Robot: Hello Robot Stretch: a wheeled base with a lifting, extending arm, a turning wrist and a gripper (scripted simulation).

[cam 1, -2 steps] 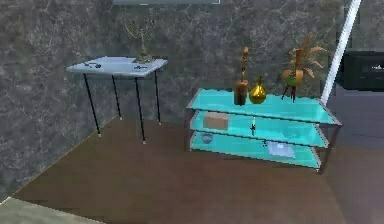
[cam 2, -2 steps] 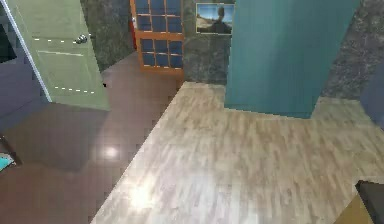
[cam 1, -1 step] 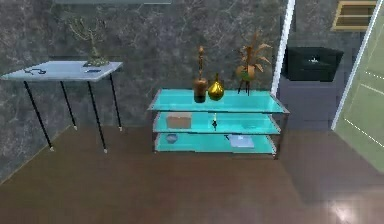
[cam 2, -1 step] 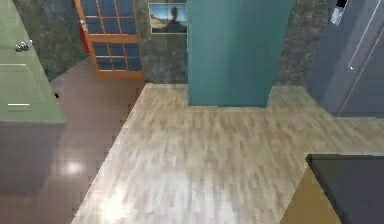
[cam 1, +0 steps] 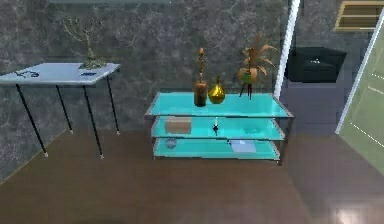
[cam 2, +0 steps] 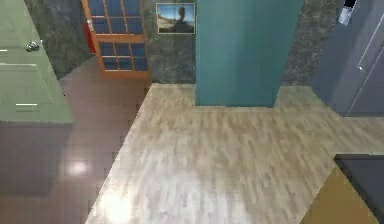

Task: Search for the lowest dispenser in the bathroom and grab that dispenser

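Search is the job now: where the dispenser is, I cannot tell, and how the tool stands cannot be told. Best to roll slowly to the gap by the green door (cam 1: 366, 95), where a dark basin (cam 1: 315, 63) may mean bathroom, and look low. Forward view has a blue glass shelf (cam 1: 175, 103) with bottles (cam 1: 201, 75); arm side view has wood floor (cam 2: 220, 150), an orange door (cam 2: 118, 35) and a wall picture (cam 2: 176, 17)
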